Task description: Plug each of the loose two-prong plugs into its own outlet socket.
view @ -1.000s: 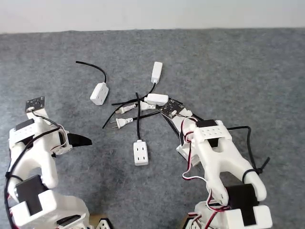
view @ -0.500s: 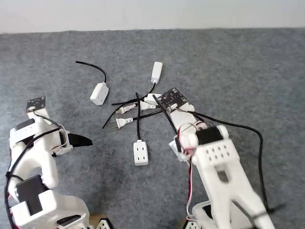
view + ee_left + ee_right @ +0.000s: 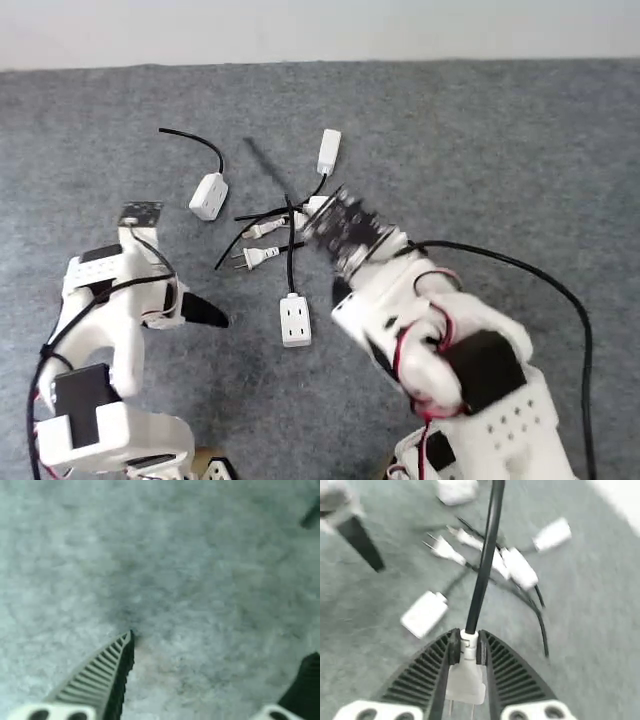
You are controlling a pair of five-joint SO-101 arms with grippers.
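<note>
Right gripper, clamped on a two-prong plug, may snag its cord on neighbouring plugs; left gripper spread, empty.

Three cameras: one overhead, one on each wrist.
The high view looks steeply down on the gray mat, with the left arm and right arm entering from the lower edge. The left wrist view sits close over bare mat, looking past the left gripper. The right wrist view looks from higher up past the right gripper and shares the cord tangle and socket block with the high view.
</note>
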